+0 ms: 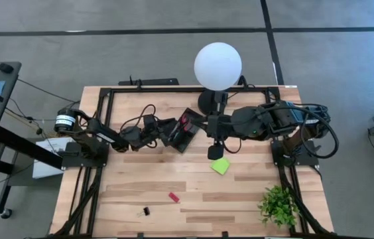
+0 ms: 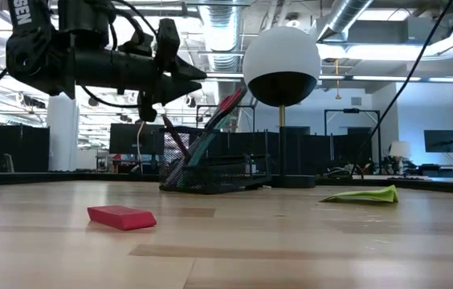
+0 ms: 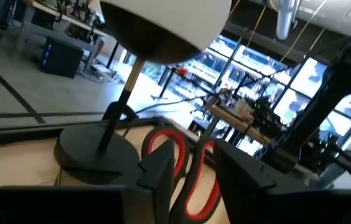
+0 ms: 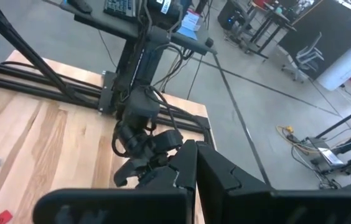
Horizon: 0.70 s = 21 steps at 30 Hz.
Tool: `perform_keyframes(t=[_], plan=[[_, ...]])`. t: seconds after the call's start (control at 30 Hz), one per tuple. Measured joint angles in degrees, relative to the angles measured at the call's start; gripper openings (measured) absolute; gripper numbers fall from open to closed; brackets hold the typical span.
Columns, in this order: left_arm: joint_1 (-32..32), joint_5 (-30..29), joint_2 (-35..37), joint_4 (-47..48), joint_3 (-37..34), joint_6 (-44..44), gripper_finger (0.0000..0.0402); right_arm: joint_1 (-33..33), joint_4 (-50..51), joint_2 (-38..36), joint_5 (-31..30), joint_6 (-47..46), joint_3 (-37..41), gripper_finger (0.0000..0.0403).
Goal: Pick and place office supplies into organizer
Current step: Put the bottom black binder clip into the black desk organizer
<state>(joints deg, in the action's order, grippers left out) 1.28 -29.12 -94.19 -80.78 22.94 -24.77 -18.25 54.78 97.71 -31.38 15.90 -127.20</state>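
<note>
One red piece (image 2: 121,217), one clip (image 1: 146,212), one sticky-note pad (image 1: 220,166) lie outside organizer (image 1: 180,131)

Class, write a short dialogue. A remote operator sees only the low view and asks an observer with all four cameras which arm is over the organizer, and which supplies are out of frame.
Operator: Which arm is at the organizer?
Observer: The left. The left gripper is open, with the red-handled scissors right in front of it at the organizer.
Operator: Any supplies I can't see?
Observer: A black clip lies near the red piece.
Operator: And the right arm?
Observer: The right gripper is shut, held high above the table.
</note>
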Motion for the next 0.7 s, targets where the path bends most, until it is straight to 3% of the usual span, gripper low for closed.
perform_keyframes(t=[0.2,0.47,0.6,0.7], plan=[[0.0,0.38,0.0,-8.07,0.02,5.04,0.0123,0.01,0.08,0.0,0.0,-0.67,0.0,0.0],[-3.13,9.51,8.96,-7.87,0.94,13.52,0.012,-1.02,12.36,0.0,0.12,-11.23,0.0,0.0],[-7.26,13.86,17.51,0.64,0.95,19.12,0.0112,-2.38,18.46,0.18,1.14,-19.4,1.45,0.0],[-10.31,11.29,25.64,16.05,2.22,21.3,0.0104,-3.66,18.34,0.87,1.65,-20.9,4.34,0.0]])
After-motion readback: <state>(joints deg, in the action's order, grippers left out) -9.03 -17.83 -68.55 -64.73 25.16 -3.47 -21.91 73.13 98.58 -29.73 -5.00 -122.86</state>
